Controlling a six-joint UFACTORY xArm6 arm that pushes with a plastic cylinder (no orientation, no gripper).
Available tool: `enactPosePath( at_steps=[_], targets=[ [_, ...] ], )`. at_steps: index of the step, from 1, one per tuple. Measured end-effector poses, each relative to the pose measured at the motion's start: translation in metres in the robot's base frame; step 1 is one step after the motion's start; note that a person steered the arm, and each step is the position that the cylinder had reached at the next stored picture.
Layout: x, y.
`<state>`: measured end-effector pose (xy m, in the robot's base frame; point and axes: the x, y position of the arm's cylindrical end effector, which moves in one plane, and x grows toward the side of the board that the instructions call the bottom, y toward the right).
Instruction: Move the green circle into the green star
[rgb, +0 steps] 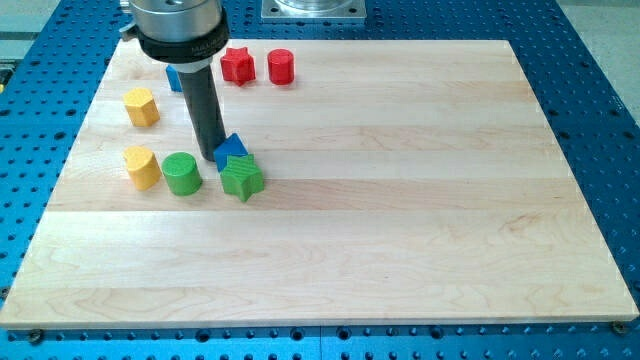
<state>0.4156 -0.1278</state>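
Observation:
The green circle (182, 173) stands on the wooden board (400, 200) at the view's left. The green star (242, 178) stands just to its right, with a small gap between them. My tip (213, 155) is down on the board just above and between the two green blocks, touching the left side of a blue block (232, 147) that sits right above the green star.
Two yellow blocks stand at the left, one (142, 166) next to the green circle and one (142, 106) higher up. A red star (237, 65) and a red cylinder (281, 67) stand near the top. Another blue block (174, 78) is partly hidden behind the rod.

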Motion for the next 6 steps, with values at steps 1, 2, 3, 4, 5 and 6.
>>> enactPosePath(
  at_steps=[1,2,3,4,5,6],
  targets=[
    [-0.007,-0.040],
    [0.002,-0.087],
    [0.032,-0.068],
    [0.048,-0.017],
    [0.058,0.024],
    [0.106,-0.001]
  ],
)
